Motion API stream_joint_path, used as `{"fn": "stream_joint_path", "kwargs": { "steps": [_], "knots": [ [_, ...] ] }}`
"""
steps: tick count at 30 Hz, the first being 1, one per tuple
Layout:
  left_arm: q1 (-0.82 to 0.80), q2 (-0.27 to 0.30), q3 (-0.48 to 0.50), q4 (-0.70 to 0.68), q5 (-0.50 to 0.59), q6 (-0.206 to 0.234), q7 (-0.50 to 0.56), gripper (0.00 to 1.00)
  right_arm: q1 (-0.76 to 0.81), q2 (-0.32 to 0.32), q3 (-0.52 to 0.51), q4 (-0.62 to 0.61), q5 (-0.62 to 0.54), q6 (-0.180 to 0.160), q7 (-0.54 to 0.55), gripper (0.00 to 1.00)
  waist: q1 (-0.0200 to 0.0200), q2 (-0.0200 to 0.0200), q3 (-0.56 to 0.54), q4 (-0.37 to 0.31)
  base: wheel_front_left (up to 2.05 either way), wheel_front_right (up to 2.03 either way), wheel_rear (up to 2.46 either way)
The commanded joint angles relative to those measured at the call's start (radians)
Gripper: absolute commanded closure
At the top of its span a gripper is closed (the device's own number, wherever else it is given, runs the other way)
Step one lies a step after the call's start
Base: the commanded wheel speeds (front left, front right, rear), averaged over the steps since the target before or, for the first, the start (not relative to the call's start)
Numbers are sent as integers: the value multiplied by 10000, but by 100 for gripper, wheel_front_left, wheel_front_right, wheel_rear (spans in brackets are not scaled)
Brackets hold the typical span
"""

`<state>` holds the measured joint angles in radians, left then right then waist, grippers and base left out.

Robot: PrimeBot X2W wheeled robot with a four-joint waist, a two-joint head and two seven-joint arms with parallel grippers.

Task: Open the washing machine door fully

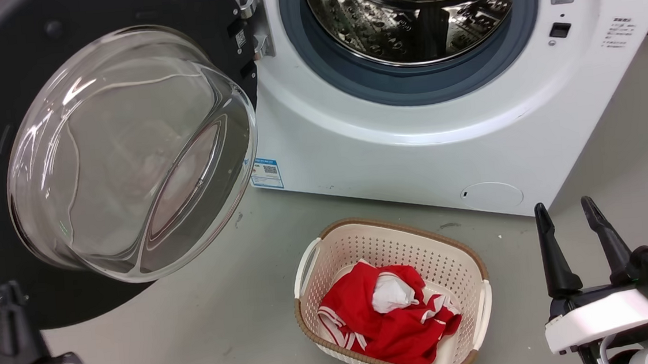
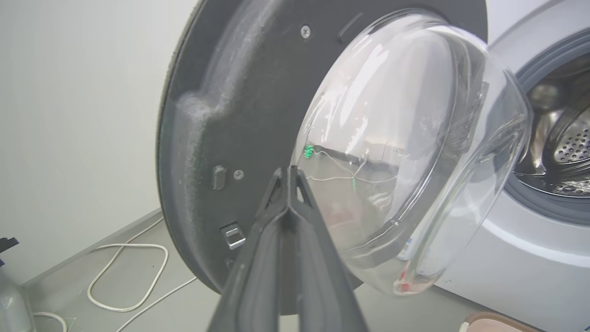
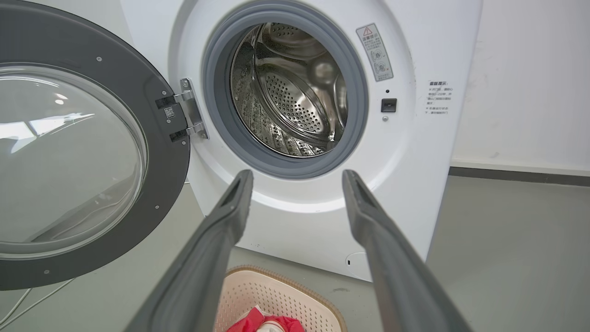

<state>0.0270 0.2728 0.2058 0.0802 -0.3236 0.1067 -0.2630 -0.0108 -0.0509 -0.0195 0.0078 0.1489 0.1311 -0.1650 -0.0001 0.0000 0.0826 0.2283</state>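
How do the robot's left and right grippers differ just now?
The left gripper has its fingers pressed together; the right gripper has its fingers spread apart. The left gripper points at the dark inner face of the washing machine door; the right gripper points towards the steel drum. Both have long dark fingers and hold nothing.

The left gripper (image 2: 289, 171) rises from the bottom centre, fingers pressed together, its tips before the washing machine door (image 2: 216, 115) beside the glass bowl (image 2: 405, 138).
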Motion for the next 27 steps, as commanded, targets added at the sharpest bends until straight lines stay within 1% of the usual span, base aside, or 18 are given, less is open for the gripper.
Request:
{"fn": "stream_joint_path", "kwargs": {
  "steps": [1,4,6,7,8,9,17,22,27],
  "knots": [
    [139,-171,-129,-234,93,-41,-20,100,115,18,25,-5,23,-5,21,0,1,0,-67,-57,0,0,0],
    [313,-481,-448,-388,245,-133,-21,99,171,18,93,91,111,-7,29,0,1,0,-226,-171,0,0,0],
    [247,-569,-696,-336,344,-274,-21,65,152,16,148,123,100,-7,39,0,1,0,-298,-307,0,0,0],
    [176,-640,-826,-323,385,-320,-21,43,158,15,161,134,98,-5,38,0,1,0,-325,-376,0,0,0],
    [120,-704,-970,-300,453,-370,-22,11,148,16,193,140,73,-7,32,0,1,0,-356,-468,0,0,0],
    [58,-737,-1060,-299,508,-416,-22,0,146,16,217,137,50,-5,36,0,1,0,-381,-559,0,0,0],
    [-467,-915,-1900,-204,785,-764,-10,0,-2,16,262,71,-121,-5,81,0,1,0,-419,-1421,0,0,0],
    [-794,-945,-2367,-245,1113,-784,82,0,21,18,168,-8,-304,-5,91,0,1,0,-466,-1886,0,0,0],
    [-773,-990,-2597,-262,1269,-660,98,0,160,18,204,-42,-361,-7,126,0,1,0,-514,-2152,0,0,0]
  ]
}}
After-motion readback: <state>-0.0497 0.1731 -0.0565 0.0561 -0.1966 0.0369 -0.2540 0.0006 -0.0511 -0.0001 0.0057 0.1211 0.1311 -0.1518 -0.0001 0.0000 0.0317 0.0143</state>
